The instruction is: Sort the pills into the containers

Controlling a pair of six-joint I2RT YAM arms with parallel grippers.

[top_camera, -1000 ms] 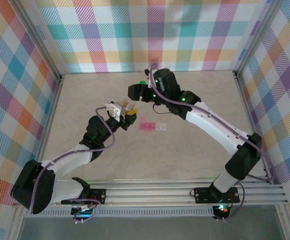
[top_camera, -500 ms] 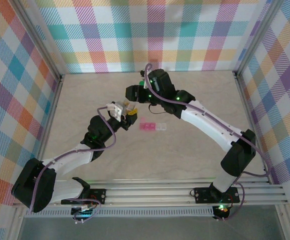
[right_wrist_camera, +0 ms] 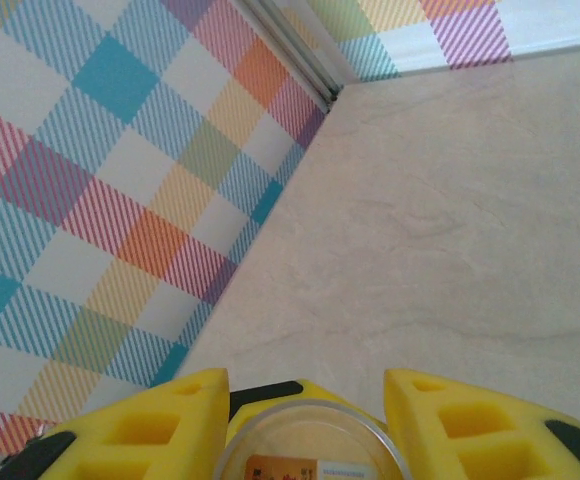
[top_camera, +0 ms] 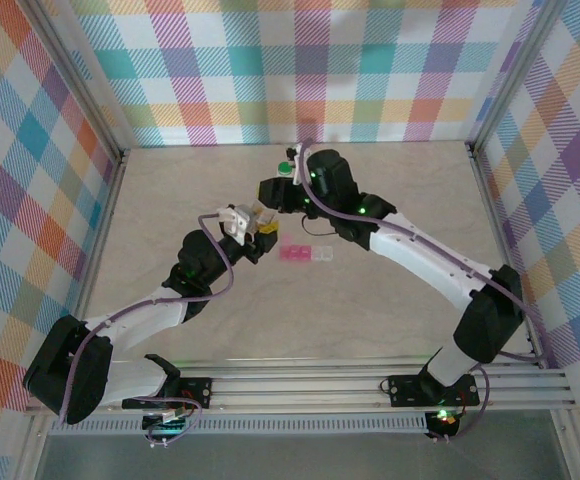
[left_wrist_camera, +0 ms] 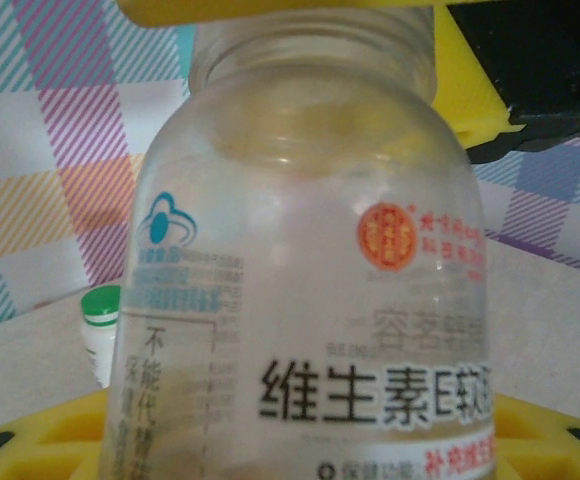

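Grips a clear bottle (left_wrist_camera: 300,300) in the left gripper (top_camera: 261,225), jaws part-closed on its body. Holds the right gripper (right_wrist_camera: 307,390) at the bottle's top, yellow fingers (right_wrist_camera: 470,420) either side of the rim; cannot tell whether pressing. Has the pill-box (top_camera: 305,254) flat on the table (top_camera: 390,310), just right of the bottle. Shows a green-capped bottle (top_camera: 284,167) farther back

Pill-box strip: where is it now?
In the top external view, the pink and clear plastic pill-box strip lies mid-table, just right of the left claw.
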